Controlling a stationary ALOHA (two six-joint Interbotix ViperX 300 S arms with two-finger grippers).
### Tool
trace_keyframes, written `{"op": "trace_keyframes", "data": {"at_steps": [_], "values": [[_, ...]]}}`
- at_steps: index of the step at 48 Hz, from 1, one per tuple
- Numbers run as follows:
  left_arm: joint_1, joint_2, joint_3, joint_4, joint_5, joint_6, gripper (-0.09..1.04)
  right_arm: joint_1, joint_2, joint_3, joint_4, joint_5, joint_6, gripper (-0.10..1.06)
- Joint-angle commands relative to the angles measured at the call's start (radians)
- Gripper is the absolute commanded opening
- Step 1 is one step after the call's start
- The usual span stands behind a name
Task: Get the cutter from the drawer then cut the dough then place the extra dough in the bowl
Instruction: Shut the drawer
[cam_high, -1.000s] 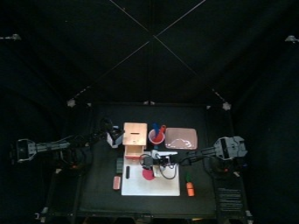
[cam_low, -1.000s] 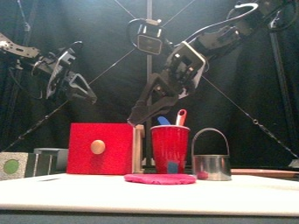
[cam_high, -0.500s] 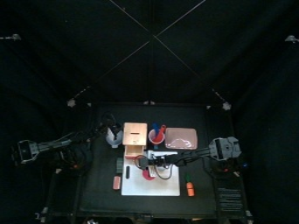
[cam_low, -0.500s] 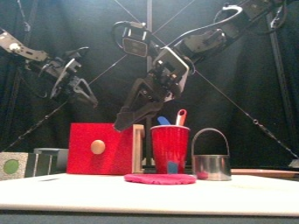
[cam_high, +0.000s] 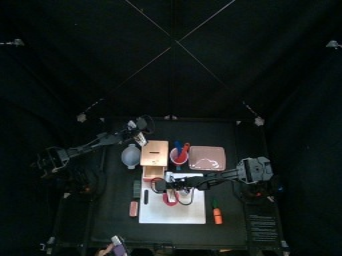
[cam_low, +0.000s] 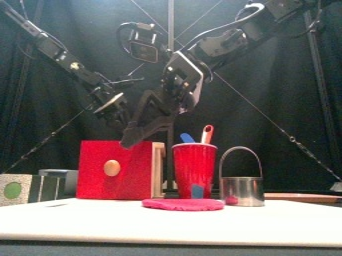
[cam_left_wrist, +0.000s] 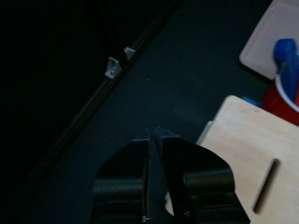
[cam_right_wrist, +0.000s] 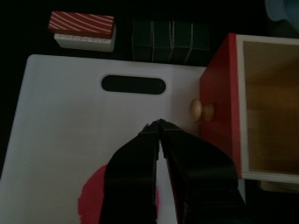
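Dough (cam_low: 183, 204) lies flat on the white board (cam_right_wrist: 70, 131), apparently uncut. Cutter (cam_low: 242, 186) stands free right of the red cup (cam_low: 194, 170), unheld. Right gripper (cam_right_wrist: 156, 129), closed and empty, hovers near the drawer knob (cam_right_wrist: 205, 109). Left gripper (cam_left_wrist: 156, 136), closed and empty, hangs farther back. Cutting and transfer to the bowl (cam_high: 130, 156) remain.

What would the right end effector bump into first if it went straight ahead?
The right end effector would probably hit the white cutting board first, just beside the drawer knob; depth is unclear.

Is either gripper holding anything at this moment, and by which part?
Nothing is held: the left gripper and the right gripper are both shut and empty.
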Motion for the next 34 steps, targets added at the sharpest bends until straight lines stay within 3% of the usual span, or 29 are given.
{"op": "trace_keyframes", "data": {"at_steps": [1, 15, 34], "values": [[0.008, 0.043, -0.086, 0.048, 0.054, 0.006, 0.55, 0.003, -0.008, -0.034, 0.002, 0.000, 0.003, 0.43], [0.008, 0.097, -0.149, 0.014, 0.101, 0.126, 0.54, 0.003, 0.032, -0.080, 0.000, 0.026, 0.003, 0.40], [0.002, 0.164, -0.187, -0.250, 0.183, 0.485, 0.54, 0.000, 0.132, -0.216, -0.018, 0.173, 0.002, 0.40]]}}
